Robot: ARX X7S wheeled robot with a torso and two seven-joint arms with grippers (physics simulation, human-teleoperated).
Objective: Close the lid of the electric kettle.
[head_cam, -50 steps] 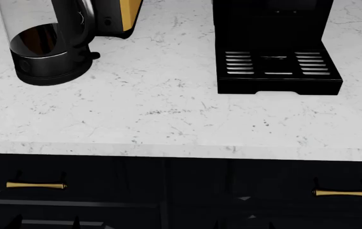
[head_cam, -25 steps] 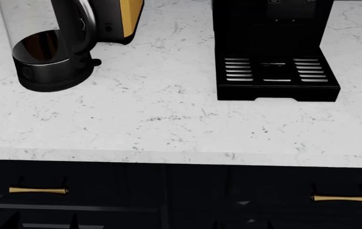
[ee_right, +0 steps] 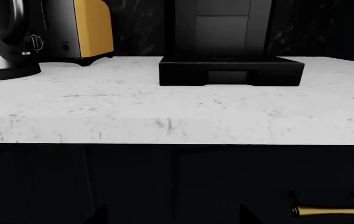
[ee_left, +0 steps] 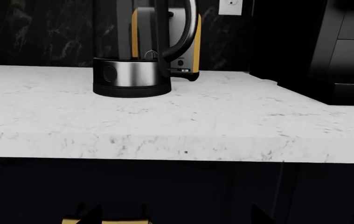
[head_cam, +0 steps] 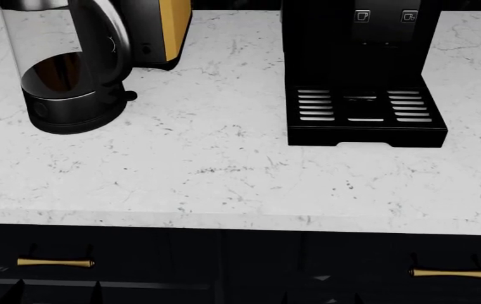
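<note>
Kettle (head_cam: 67,76) standing at counter (head_cam: 223,164) left, toaster (head_cam: 160,31) behind, coffee machine (head_cam: 363,69) sitting right; lid showing nowhere; both grippers staying unseen, state untellable

- Even, bright render light on the white countertop (head_cam: 223,158); frames sharp, no blur.
- Soft shadow sat under the coffee machine (head_cam: 363,69).
- Cabinets (ee_right: 164,186) were near-black, detail lost.

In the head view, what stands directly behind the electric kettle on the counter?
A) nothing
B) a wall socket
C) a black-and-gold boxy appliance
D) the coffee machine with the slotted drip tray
C: the black-and-gold boxy appliance sits just behind the electric kettle, while the coffee machine stands apart on the counter.
</note>
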